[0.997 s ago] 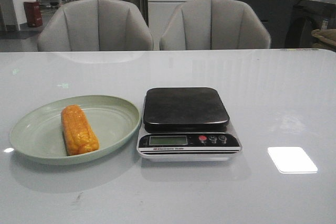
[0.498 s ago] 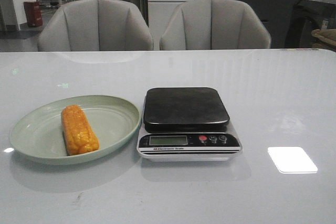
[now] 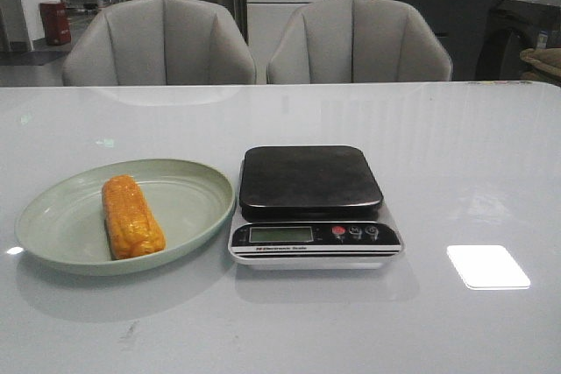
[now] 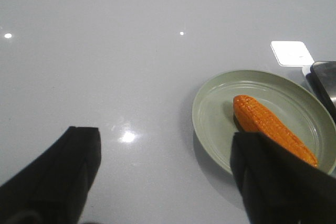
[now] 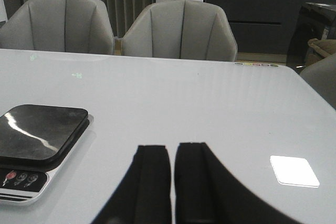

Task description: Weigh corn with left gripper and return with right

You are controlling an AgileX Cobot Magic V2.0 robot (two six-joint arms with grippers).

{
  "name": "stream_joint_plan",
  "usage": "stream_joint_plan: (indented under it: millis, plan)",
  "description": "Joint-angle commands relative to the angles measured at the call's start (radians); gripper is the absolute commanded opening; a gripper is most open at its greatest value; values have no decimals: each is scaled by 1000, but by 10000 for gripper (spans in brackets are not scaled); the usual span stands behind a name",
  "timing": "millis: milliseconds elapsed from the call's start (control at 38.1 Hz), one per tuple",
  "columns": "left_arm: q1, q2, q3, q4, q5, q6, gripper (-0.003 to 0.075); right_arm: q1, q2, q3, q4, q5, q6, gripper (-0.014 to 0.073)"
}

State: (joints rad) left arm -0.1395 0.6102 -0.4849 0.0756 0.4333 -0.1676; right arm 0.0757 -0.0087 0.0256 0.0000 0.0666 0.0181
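Note:
The orange-yellow corn [image 3: 131,216] lies on the pale green plate [image 3: 188,208] at the left of the table. The black-topped scale [image 3: 308,181] stands just right of the plate, its top bare. Neither gripper shows in the front view. In the left wrist view my left gripper [image 4: 165,140] is open and empty above bare table; the corn [image 4: 268,124] and plate [image 4: 215,114] lie beside one finger. In the right wrist view my right gripper [image 5: 172,150] is partly open and empty over the table, with the scale [image 5: 39,129] off to one side.
Two grey chairs [image 3: 162,41] stand behind the far table edge. A bright square light reflection [image 3: 487,266] lies on the glossy white table [image 3: 456,155] right of the scale.

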Motion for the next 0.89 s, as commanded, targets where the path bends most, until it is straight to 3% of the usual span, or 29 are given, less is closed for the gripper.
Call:
stream_joint_plan:
  millis: [0,498,866]
  plan:
    - [-41,71,-65,4,-43,-3,608,-5,-20,11,0,-77,-11,197]
    - [-284,587,-262,-189,-138,-5,608,-5,-20,11,0,-77,-11,197]
    - [-331,904,-410,-269,-144,-9,608,-5,-20,11,0,-77,-11,197]
